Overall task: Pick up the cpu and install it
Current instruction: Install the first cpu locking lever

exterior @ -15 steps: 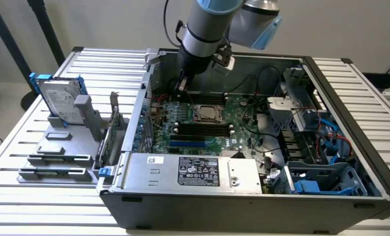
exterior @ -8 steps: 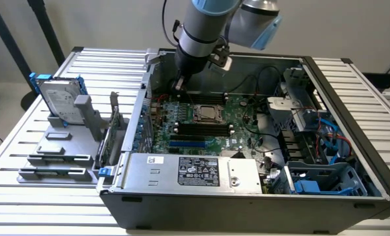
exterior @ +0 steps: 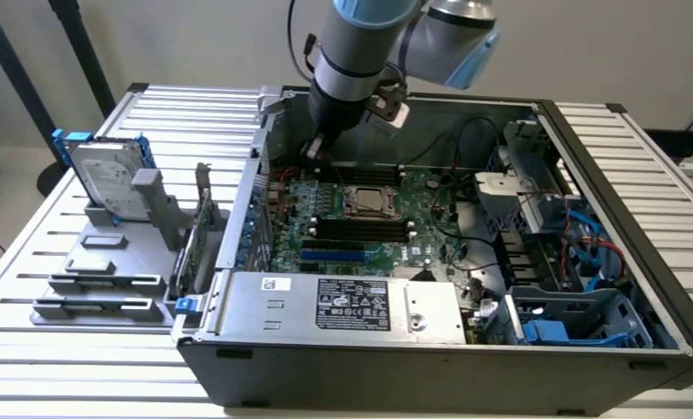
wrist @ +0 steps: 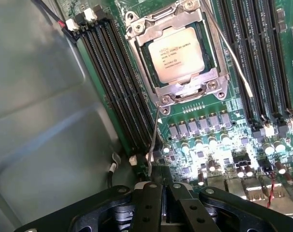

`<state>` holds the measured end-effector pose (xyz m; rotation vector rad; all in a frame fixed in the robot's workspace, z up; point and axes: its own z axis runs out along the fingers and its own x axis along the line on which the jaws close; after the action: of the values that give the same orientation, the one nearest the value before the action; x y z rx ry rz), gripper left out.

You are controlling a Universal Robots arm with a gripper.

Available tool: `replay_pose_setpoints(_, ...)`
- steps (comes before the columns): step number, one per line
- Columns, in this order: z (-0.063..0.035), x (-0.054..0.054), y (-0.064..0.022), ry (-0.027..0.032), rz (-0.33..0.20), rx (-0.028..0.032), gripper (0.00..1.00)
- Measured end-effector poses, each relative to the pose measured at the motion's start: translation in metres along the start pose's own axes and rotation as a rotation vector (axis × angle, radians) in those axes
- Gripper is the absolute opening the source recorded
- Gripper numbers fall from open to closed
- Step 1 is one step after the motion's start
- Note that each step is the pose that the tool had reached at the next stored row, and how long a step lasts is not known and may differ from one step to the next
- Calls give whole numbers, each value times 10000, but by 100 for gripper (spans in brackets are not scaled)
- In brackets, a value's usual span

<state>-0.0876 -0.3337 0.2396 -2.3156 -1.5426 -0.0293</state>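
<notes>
The cpu (wrist: 176, 54), a small square chip with a dull silver top, lies seated in the motherboard socket under its metal frame (wrist: 212, 87). In the exterior view the cpu (exterior: 364, 202) sits mid-board inside the open computer case. My gripper (wrist: 163, 186) hovers just off one corner of the socket, its black fingers (wrist: 147, 203) pressed together. A thin wire socket lever (wrist: 153, 140) runs from the socket corner down to the fingertips; it is not pinched. From the exterior view my gripper (exterior: 314, 148) hangs over the board's far edge, toward that view's left of the socket.
Memory slots (wrist: 117, 77) flank the socket on both sides. The grey case wall (wrist: 35, 121) stands close beside my gripper. The power supply (exterior: 346, 305) fills the left part of the case front. Outside the case, a hard drive (exterior: 105, 183) in a blue frame and grey holder blocks (exterior: 102, 288) stand on the table.
</notes>
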Motion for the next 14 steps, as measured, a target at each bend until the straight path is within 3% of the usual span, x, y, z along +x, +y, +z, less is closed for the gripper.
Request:
replay_pose_setpoints(7,-64,12,-24,188,605,-136,11)
replay_pose_setpoints(14,-69,14,-23,289,815,-259,11)
